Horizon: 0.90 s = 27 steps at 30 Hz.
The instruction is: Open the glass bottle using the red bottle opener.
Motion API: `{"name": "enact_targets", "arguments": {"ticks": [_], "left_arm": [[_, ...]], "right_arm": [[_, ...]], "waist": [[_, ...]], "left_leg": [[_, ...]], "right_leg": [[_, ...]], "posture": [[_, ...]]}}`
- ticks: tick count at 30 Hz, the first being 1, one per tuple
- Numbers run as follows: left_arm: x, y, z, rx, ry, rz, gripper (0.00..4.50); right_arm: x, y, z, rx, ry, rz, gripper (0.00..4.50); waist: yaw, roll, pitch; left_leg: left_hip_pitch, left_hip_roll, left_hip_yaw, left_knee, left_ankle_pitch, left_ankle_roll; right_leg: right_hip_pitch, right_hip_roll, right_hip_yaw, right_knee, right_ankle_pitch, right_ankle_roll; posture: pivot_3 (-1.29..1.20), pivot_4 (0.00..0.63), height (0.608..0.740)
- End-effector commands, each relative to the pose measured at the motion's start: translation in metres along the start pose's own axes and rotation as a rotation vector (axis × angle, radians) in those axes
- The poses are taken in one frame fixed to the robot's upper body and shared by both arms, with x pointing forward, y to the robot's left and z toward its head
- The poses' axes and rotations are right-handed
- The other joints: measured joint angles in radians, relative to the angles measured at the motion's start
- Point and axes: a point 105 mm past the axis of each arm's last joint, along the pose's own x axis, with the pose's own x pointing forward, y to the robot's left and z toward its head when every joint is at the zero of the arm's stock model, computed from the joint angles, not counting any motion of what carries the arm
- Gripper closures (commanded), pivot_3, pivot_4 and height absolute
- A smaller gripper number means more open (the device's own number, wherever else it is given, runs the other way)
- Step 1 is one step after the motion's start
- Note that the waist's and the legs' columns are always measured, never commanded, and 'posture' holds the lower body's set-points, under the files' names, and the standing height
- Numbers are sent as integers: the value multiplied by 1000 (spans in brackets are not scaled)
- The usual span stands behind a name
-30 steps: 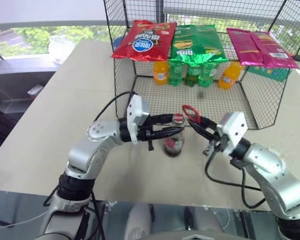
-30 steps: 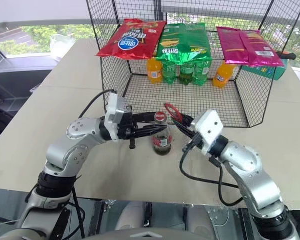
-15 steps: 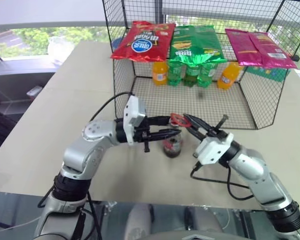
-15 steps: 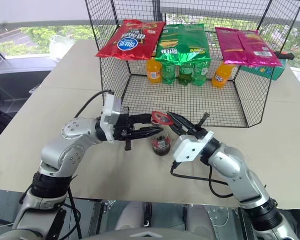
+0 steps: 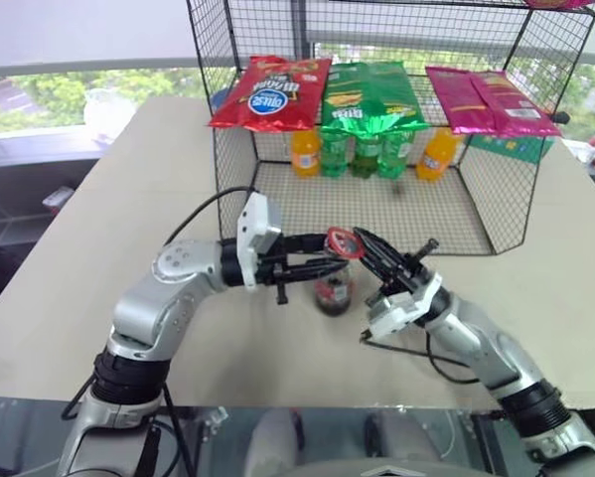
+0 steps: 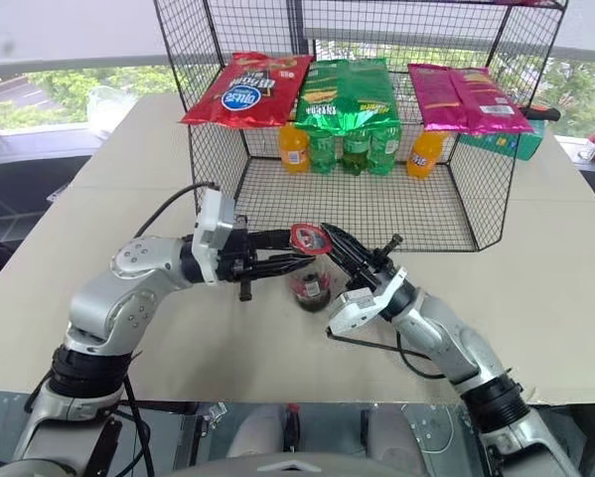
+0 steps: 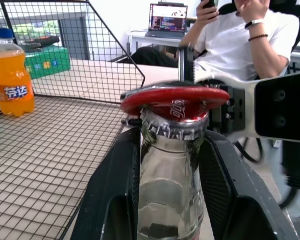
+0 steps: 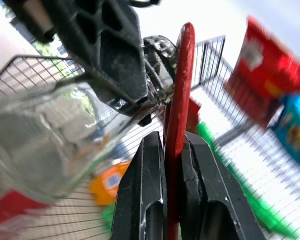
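Your left gripper [image 5: 322, 256] reaches in level from the left, and its two black fingers [image 7: 117, 190] sit narrowly parted, one on each side of the neck of the glass bottle [image 5: 334, 288], clasping it just below the cap. The bottle stands upright on the beige table [image 5: 98, 268], directly in front of the open side of the wire mesh cage [image 5: 476, 214], so between those jaws you have clear glass with dark cola lower down and a red label band beneath. Your right gripper [image 5: 369, 245] comes in from the right, angled up and toward the left one, with its jaws pressed tight on the handle of the red bottle opener [image 5: 341, 241]; the flat red handle runs straight out from between those fingers [image 8: 148, 190]. The opener's oval ring head lies flat over the red crown cap [image 7: 176, 111], just above the left jaws, and it appears to rest on the cap. Beyond both grippers, inside the cage, stand orange soda bottles [image 5: 305, 151] and green soda bottles [image 5: 366, 154], with a red snack bag [image 5: 267, 92], a green snack bag [image 5: 365, 96] and a pink snack bag [image 5: 489, 99] lying on the mesh above them. In the left wrist view, a seated person [image 7: 240, 37] in a white shirt is behind the right gripper.
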Motion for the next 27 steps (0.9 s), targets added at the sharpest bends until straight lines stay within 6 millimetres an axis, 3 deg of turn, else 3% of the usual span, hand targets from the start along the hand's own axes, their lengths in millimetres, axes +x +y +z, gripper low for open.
{"name": "enact_targets", "arguments": {"ticks": [1,5,9,15,17,20,23,27], "left_arm": [[0,5,-7,-3,31,20,3380],[2,8,-9,2,31,21,3385],[4,10,-10,10,23,18,3391],[7,9,-7,23,7,-2,3397],[8,9,-6,26,2,-6,3397],[10,7,-4,36,-7,-11,3397],[12,4,-2,41,-21,-12,3399],[14,1,-1,48,-27,-14,3399]], "right_arm": [[-27,44,-14,-140,20,377,4500],[-2,-28,-21,-313,12,275,4500],[22,-92,-1,-414,-19,130,4500],[30,-128,21,-308,2,-55,4500],[20,-124,11,-194,92,-78,4500],[-9,-109,-20,39,331,-116,4500],[-50,-70,-46,459,600,-135,4500],[-77,-17,-45,947,799,-67,4500]], "waist": [[0,0,-2],[3,0,-1],[4,0,6],[6,0,8],[9,-1,8],[13,-1,8],[14,0,8],[9,2,10]], "left_leg": [[0,0,0,0,0,0],[0,0,1,0,0,0],[-2,1,1,0,0,0],[-6,1,0,0,0,0],[-7,1,0,0,0,0],[-9,1,-1,0,0,0],[-13,1,-2,1,0,0],[-17,1,-4,1,0,0]], "right_leg": [[0,0,0,0,0,0],[0,0,1,0,0,0],[-1,0,0,0,0,0],[-4,0,0,-1,0,0],[-4,0,-1,-2,0,0],[-4,-1,-2,-4,0,0],[-5,-1,-4,-6,0,0],[-9,0,-5,-6,1,0]], "posture": [[0,150,740],[0,150,740],[0,150,740],[0,150,740],[0,150,740],[0,150,740],[0,150,740],[0,150,740]]}}
